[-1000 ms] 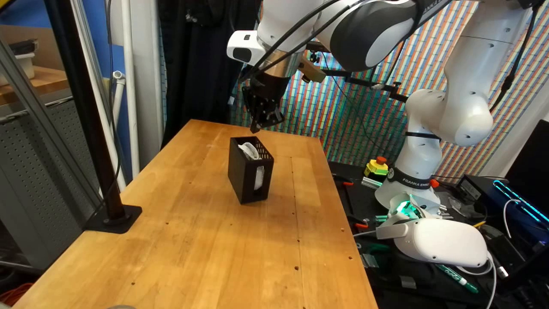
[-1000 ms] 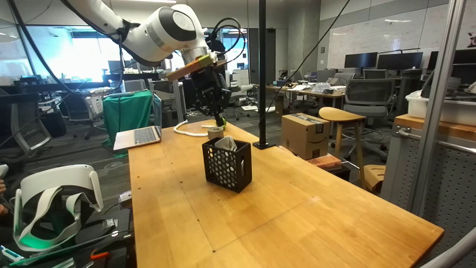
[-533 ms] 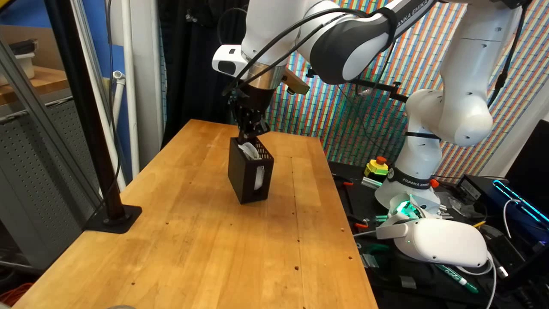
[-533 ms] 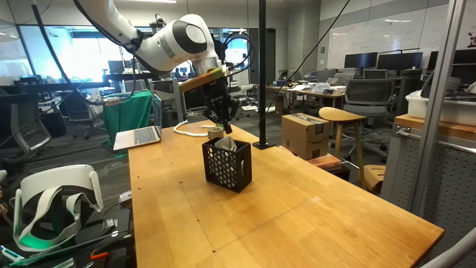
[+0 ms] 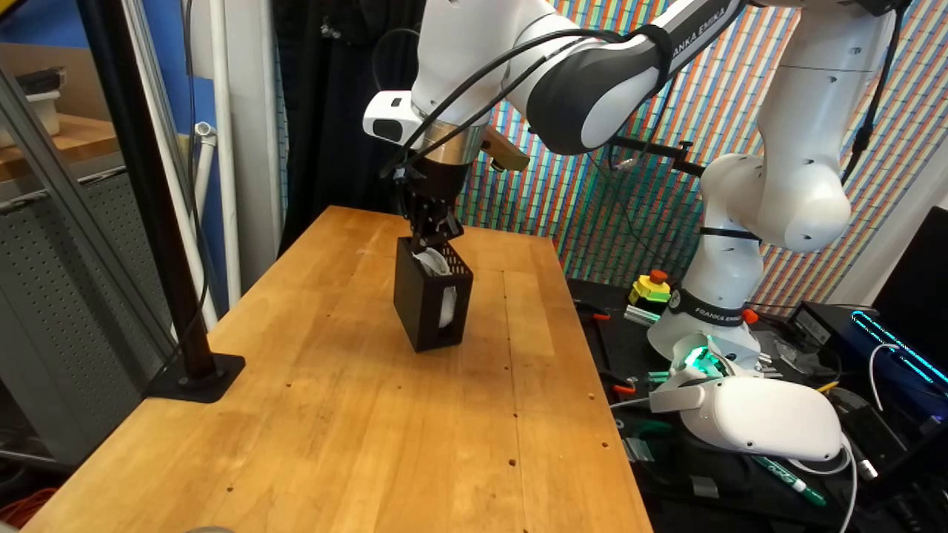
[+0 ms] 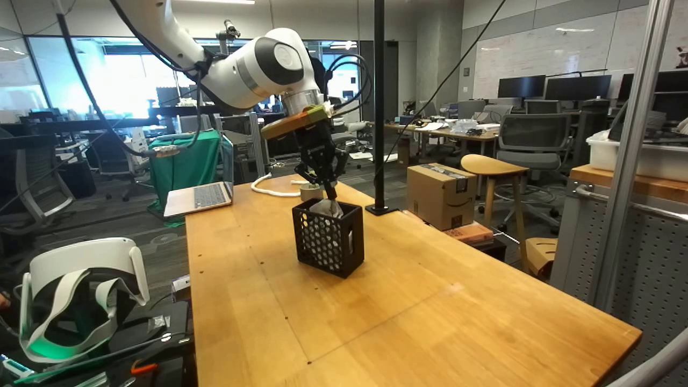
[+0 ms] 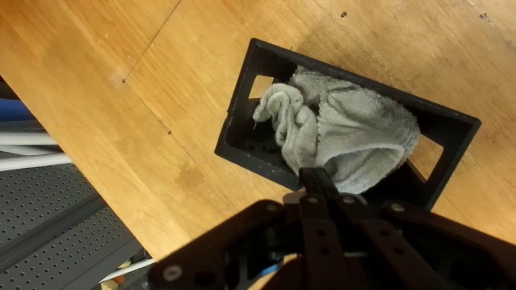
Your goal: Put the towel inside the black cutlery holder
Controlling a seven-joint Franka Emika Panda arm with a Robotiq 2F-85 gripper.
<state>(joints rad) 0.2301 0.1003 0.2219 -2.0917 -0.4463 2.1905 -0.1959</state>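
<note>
The black cutlery holder stands upright on the wooden table; its perforated side faces an exterior view. The crumpled grey-white towel lies inside the holder, whose rim surrounds it in the wrist view. The towel's top shows at the opening in both exterior views. My gripper is shut, its fingertips together against the towel near one long wall. It points down into the opening in both exterior views. No cloth shows clearly between the fingers.
A black post with a flat base stands at the table's edge. A tape roll, a white cord and a laptop lie beyond the holder. A headset sits beside the table.
My gripper has moved down and over to the holder; its fingertips now reach the opening and touch the towel. The towel's top looks slightly lower. The holder has not moved.
</note>
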